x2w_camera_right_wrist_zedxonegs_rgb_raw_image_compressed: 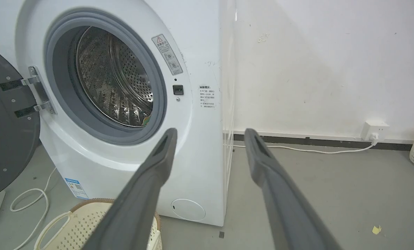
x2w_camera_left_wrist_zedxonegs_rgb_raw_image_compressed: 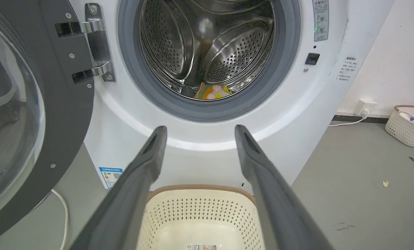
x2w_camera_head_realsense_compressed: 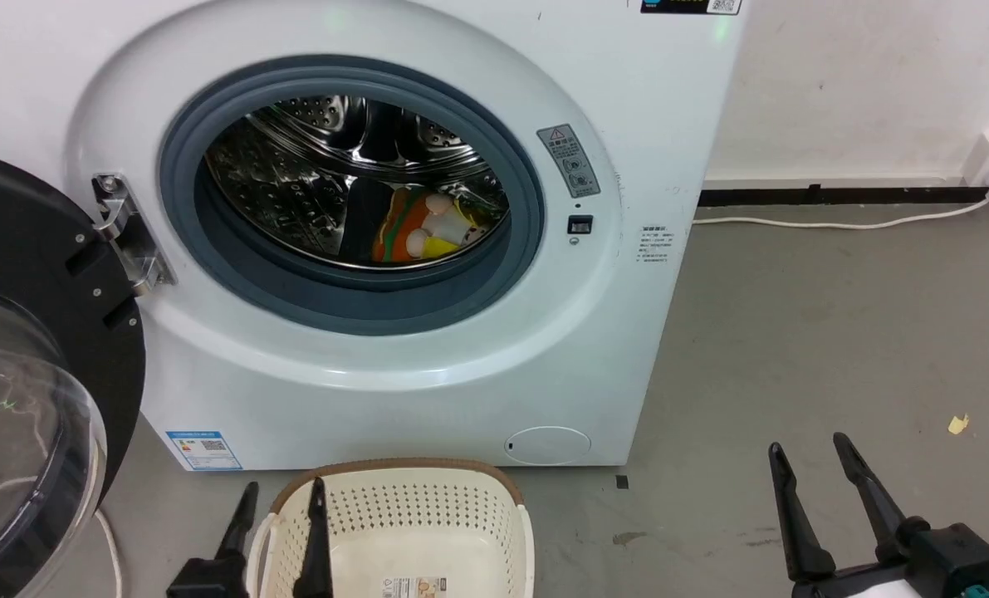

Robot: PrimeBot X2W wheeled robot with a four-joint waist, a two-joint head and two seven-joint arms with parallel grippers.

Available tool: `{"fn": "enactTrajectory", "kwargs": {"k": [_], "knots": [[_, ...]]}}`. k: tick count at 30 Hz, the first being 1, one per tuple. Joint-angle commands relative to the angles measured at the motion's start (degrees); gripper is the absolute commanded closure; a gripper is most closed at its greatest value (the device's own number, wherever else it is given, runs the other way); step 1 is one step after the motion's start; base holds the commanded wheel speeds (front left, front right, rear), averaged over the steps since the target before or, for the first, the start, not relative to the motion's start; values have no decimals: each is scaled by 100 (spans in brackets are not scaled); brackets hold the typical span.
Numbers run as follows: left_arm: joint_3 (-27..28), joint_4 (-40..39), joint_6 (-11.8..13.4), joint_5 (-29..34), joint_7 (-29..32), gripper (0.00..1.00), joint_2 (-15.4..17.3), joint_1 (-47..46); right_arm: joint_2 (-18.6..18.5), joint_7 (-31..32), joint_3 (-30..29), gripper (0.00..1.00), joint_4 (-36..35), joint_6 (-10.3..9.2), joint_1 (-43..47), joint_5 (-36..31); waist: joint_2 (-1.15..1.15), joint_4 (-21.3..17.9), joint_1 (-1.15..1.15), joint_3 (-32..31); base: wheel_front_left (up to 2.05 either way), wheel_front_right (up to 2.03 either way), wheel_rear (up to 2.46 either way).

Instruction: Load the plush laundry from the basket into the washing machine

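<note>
From my head, the doll [x2w_camera_head_realsense_compressed: 423, 228] lies low in the drum of the washing machine [x2w_camera_head_realsense_compressed: 428, 365], whose door [x2w_camera_head_realsense_compressed: 37, 332] stands open on my left. My left gripper [x2w_camera_head_realsense_compressed: 285, 486] is at the left rim of the basket [x2w_camera_head_realsense_compressed: 403, 498]. My right gripper [x2w_camera_head_realsense_compressed: 808, 444] is above the floor, well to the right. Both are spread wide and hold nothing. From my left wrist, the doll sits beyond my parted fingers, with the basket beneath them. From my right wrist, a sliver of doll peeks past the grey seal.

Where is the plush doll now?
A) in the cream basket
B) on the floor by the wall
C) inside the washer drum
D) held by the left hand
C: the plush doll lies at the bottom of the steel drum; the left hand is open with nothing in it.
</note>
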Motion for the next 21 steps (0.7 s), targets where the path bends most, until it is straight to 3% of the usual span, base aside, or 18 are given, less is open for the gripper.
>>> {"fn": "enactTrajectory", "kwargs": {"k": [1,2,3,21], "knots": [[62,-56,21,24,-25,0,-32,56,7,-24,7,0,12,-5,54,37,0,-3,0,6,0,0,0],[80,-78,14,3,-25,0,-44,63,7,-24,7,0,13,-5,54,44,0,-5,0,8,0,0,0],[74,-67,1,-13,1,100,-20,0,0,1,1,100,2,0,-1,10,0,-6,0,9,0,0,0],[103,-138,-35,93,177,100,-29,-68,1,173,2,100,-13,-1,-65,-60,0,28,0,16,0,0,0]]}}
